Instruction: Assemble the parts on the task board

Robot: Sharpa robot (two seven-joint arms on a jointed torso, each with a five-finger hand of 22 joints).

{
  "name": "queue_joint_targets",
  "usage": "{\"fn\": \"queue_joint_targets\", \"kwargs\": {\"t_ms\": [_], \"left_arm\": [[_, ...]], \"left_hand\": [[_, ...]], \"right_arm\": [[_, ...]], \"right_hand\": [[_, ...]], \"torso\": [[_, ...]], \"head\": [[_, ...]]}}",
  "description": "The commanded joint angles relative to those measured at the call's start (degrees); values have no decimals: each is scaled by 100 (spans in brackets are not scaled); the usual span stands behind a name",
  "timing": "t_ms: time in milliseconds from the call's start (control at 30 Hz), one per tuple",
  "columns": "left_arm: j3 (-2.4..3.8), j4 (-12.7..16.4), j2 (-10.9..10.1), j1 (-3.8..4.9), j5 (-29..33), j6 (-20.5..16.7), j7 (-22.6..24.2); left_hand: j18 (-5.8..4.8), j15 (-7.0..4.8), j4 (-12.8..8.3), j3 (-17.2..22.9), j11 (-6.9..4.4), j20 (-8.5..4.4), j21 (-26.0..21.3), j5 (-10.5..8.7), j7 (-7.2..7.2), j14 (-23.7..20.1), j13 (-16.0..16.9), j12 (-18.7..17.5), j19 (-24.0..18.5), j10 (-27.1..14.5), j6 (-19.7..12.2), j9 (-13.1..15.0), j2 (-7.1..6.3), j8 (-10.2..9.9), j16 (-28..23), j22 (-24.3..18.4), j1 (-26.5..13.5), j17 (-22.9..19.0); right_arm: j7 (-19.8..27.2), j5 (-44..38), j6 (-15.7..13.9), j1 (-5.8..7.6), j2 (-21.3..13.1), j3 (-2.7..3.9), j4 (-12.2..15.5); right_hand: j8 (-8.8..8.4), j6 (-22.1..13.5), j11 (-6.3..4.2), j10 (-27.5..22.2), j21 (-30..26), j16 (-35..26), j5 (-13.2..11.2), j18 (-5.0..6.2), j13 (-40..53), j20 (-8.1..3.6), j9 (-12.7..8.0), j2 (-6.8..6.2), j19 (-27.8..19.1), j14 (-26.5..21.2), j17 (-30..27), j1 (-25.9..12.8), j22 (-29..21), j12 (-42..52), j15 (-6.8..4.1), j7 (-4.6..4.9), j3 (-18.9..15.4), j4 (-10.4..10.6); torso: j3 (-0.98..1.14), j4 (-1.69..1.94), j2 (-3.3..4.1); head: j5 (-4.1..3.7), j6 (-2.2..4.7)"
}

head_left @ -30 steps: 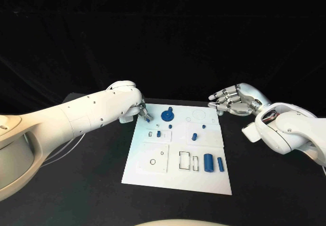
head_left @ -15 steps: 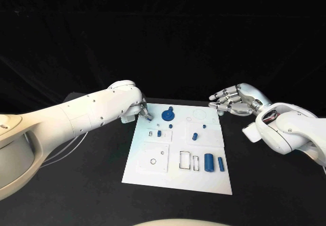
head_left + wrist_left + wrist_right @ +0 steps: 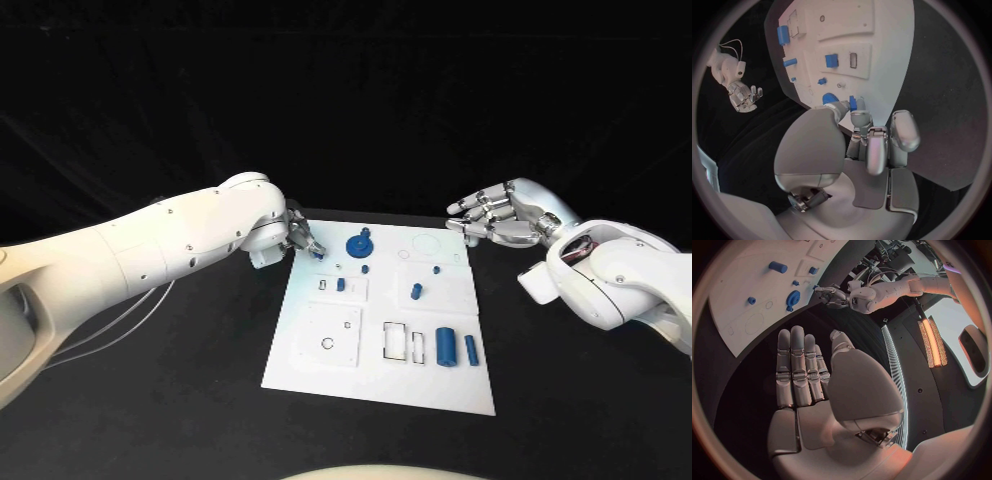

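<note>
The white task board [image 3: 332, 370] lies mid-table. My left hand [image 3: 300, 240] hovers over its far left corner and pinches a small blue part [image 3: 853, 103] between thumb and fingertips, just beside the blue gear [image 3: 359, 243]. In the left wrist view the gear [image 3: 828, 99] sits right next to the pinched piece. My right hand [image 3: 498, 216] hangs open off the board's far right corner, fingers straight and together, holding nothing; the right wrist view shows its flat palm [image 3: 811, 375] above the black table.
Other blue parts rest on the board: a short peg [image 3: 340, 284], a slanted piece [image 3: 415, 291], a thick cylinder [image 3: 446, 346] and a thinner one [image 3: 470, 348]. Black outlined slots [image 3: 394, 340] lie beside the cylinders. Black table surrounds the board.
My left forearm has lifted a little while its hand stays at the far left corner with the blue part. The right hand has barely moved.
</note>
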Motion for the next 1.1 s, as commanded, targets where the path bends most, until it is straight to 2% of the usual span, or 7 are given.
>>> {"fn": "queue_joint_targets", "kwargs": {"t_ms": [33,267,433,533,733,833,1100], "left_arm": [[-1,261,-137,7,585,-247,34],[-76,718,-415,-8,650,-358,21],[-115,1043,-613,-91,329,-548,28],[-127,1167,-677,-149,214,-599,23],[-136,1286,-684,-292,-87,-722,14],[-137,1310,-657,-352,-305,-777,12],[-138,1301,-584,-410,-619,-790,-9]], "left_hand": [[-18,-51,-1144,1197,-7,-14,43,-14,-44,538,21,8,43,79,80,-4,-28,61,37,40,-172,1280],[-32,-80,-1405,1443,-36,-37,77,-22,-71,546,19,42,92,146,117,2,-52,152,51,111,-498,1304],[-43,-90,-1497,1505,-48,-46,102,-25,-85,549,29,65,129,176,131,11,-64,194,57,166,-602,1315],[-45,-96,-1541,1542,-55,-51,110,-25,-92,549,19,66,139,185,137,16,-69,218,56,180,-658,1311],[-47,-103,-1587,1579,-62,-57,115,-25,-99,547,-31,37,146,173,137,25,-77,247,53,190,-715,1305],[-48,-104,-1593,1588,-62,-58,118,-24,-100,546,-27,41,149,176,136,27,-77,253,51,195,-726,1301],[-55,-113,-1644,1641,-72,-67,136,-26,-111,550,29,103,174,215,134,46,-86,302,59,232,-811,1315]], "right_arm": [[12,-26,82,-3,-8,0,9],[1,-26,79,-3,-21,-1,21],[-4,-26,79,-3,-29,-1,32],[-5,-26,79,-3,-35,-2,38],[-3,-26,79,-3,-35,-3,43],[-2,-26,81,-3,-30,-4,41],[0,-26,80,-3,-38,-6,44]], "right_hand": [[32,3,15,6,-28,-39,21,28,-8,39,-4,23,10,-4,-2,-47,-7,22,5,7,9,37],[35,2,14,7,-31,-42,36,29,-12,38,-4,22,13,-2,-2,-46,-10,25,4,5,8,36],[35,2,14,7,-31,-42,36,29,-12,38,-4,22,13,-2,-2,-46,-10,25,4,5,8,36],[37,2,13,8,-33,-44,51,29,-17,38,-4,21,15,0,-2,-45,-13,28,3,4,8,36],[37,2,13,8,-33,-44,51,29,-17,38,-4,21,15,0,-2,-45,-13,28,3,4,8,36],[37,2,13,8,-33,-44,51,29,-17,38,-4,21,15,0,-2,-45,-13,28,3,4,8,36],[37,2,13,8,-33,-44,51,29,-17,38,-4,21,15,0,-2,-45,-13,28,3,4,8,36]], "torso": [[25,14,-30],[45,36,-65],[57,39,-87],[57,43,-91],[47,43,-79],[45,30,-74],[52,30,-71]], "head": [[14,-21],[31,-75],[32,-104],[33,-112],[38,-109],[53,-126],[27,-144]]}}
